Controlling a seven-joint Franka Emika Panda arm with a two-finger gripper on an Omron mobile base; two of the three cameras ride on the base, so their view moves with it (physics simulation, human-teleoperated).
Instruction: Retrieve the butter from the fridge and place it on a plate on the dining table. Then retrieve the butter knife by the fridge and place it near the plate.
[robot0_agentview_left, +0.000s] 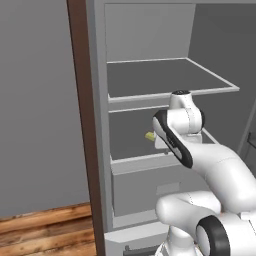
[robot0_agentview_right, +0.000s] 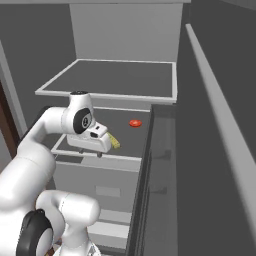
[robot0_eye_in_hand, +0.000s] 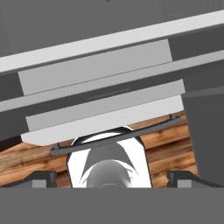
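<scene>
Fridge (robot0_agentview_left: 150, 80) stands open before me. My hand (robot0_agentview_right: 98, 153) hangs at the middle shelf's (robot0_agentview_right: 135, 132) front edge, fingers wide apart, holding nothing. Butter (robot0_agentview_right: 114, 141) lies just beyond, on that shelf. I should level the wrist, reach in, straddle its narrow sides, then close.

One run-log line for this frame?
stage: reaching into fridge | butter: on middle shelf, ungrasped | end effector: open, beside butter | red item: same shelf
</scene>
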